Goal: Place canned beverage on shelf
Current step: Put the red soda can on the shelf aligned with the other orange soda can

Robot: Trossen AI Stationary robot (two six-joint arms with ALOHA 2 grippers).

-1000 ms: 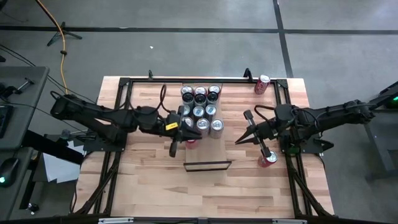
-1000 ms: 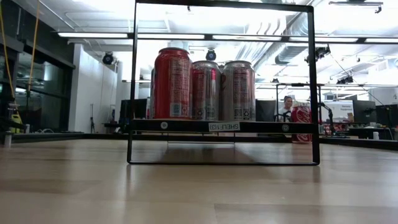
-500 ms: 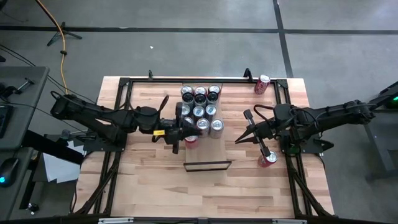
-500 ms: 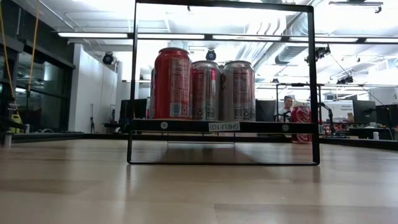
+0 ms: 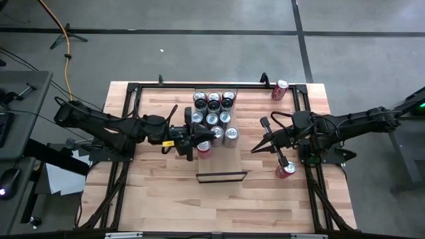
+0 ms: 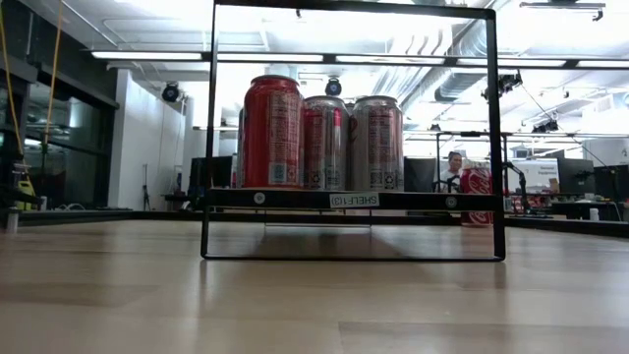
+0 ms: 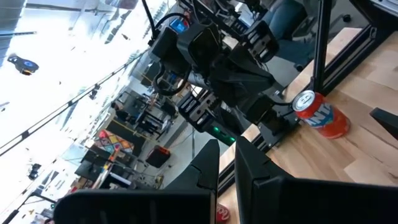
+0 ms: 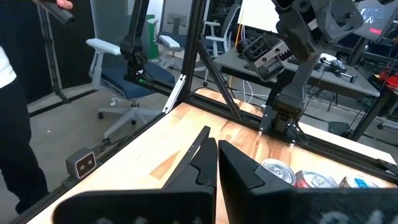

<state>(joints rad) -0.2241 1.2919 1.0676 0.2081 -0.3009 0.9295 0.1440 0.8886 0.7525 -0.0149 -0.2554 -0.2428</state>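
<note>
Your left gripper [image 5: 193, 141] sits beside the cluster of cans [image 5: 214, 117] on the shelf [image 5: 234, 114], fingers [image 7: 208, 163] pressed together, gripping nothing. A red can [image 5: 204, 147] stands at the cluster's front edge, just by that gripper; whether they touch, you can't tell. Your right gripper [image 5: 254, 150] hangs over bare tabletop [image 5: 159, 192] right of the cluster, fingers [image 8: 205, 152] shut and empty. Another red can [image 5: 286, 169] stands close to your right arm, and one [image 5: 279, 90] stands at the far right corner.

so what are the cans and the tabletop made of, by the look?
Cans: likely aluminium, glossy printed sides, bare silvery tops with pull tabs in the high view. Tabletop: wood, butcher-block style, visible in the jointed pale strips; matte finish with a slight sheen.
</note>
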